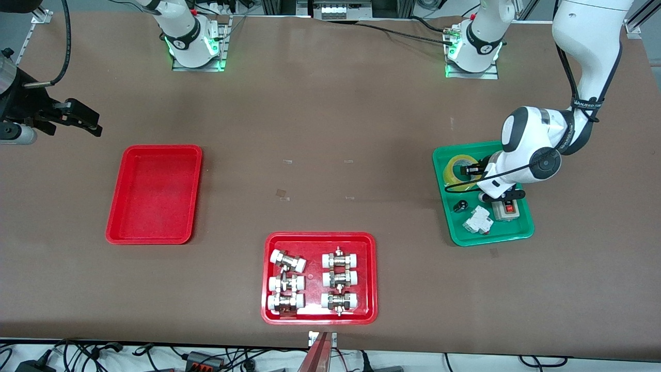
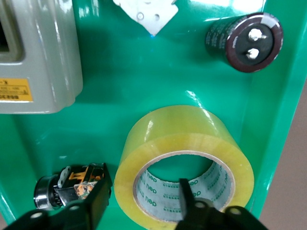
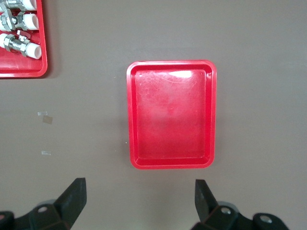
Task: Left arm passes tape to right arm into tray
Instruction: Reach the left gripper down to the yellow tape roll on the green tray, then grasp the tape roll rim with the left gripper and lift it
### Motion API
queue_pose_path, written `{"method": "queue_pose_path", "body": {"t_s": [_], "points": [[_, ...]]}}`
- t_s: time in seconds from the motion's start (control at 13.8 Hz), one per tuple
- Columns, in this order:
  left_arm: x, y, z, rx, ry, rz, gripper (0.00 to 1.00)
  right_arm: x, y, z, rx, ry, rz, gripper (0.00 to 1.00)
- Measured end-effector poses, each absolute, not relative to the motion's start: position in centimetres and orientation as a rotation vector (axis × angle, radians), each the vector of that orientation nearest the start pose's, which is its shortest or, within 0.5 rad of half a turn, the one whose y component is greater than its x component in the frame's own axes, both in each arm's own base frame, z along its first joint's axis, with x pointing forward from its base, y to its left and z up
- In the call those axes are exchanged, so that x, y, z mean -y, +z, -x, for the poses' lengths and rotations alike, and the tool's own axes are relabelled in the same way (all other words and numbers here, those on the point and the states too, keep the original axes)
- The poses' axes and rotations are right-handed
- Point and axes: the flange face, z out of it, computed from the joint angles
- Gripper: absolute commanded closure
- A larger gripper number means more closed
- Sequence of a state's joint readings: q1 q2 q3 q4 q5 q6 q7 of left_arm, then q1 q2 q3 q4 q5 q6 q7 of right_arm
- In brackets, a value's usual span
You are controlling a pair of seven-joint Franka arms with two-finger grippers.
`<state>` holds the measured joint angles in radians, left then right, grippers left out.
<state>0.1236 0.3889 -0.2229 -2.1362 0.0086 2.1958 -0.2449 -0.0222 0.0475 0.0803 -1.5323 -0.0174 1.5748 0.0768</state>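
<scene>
The yellow tape [image 1: 456, 168] lies flat in the green tray [image 1: 490, 238], at the tray's end farther from the front camera. My left gripper [image 1: 472, 169] is down at the roll and open. In the left wrist view the left gripper [image 2: 141, 184] straddles the wall of the tape [image 2: 182, 143]: one finger [image 2: 188, 196] is inside the core hole, the other [image 2: 98, 189] is outside the roll. The plain red tray [image 1: 155, 194] lies toward the right arm's end, empty. My right gripper [image 1: 88, 121] hangs open and empty beside it, and in the right wrist view the right gripper [image 3: 140, 189] is open with the tray [image 3: 170, 115] ahead of it.
The green tray also holds a black capacitor [image 1: 461, 206], a white breaker [image 1: 477, 219] and a grey switch box [image 1: 506, 209]. A red tray with white-and-metal fittings [image 1: 320, 236] lies nearest the front camera, mid-table. Small tape scraps [image 1: 282, 194] lie on the brown table.
</scene>
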Motion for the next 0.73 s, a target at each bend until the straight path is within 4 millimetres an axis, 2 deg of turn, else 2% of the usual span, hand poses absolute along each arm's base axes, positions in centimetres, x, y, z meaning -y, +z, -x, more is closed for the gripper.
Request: {"method": "queue_pose_path", "body": {"t_s": [0.07, 0.22, 0.29, 0.58, 0.73], "points": [[5.4, 20.4, -53.3, 0.227, 0.512, 3.116, 0.42, -3.0, 61.6, -56.9, -0.029, 0.006, 3.155, 0.00], [5.1, 20.2, -53.2, 0.237, 0.513, 3.116, 0.89, -3.0, 61.6, -56.9, -0.029, 0.006, 3.155, 0.00], [5.0, 20.2, -53.1, 0.240, 0.511, 3.116, 0.99, -3.0, 61.6, -56.9, -0.029, 0.006, 3.155, 0.00], [4.4, 20.2, -53.2, 0.237, 0.509, 3.119, 0.99, -3.0, 61.6, -56.9, -0.029, 0.007, 3.155, 0.00], [4.1, 21.0, -53.6, 0.243, 0.491, 3.122, 1.00, -3.0, 61.6, -56.9, -0.029, 0.007, 3.155, 0.00]]}}
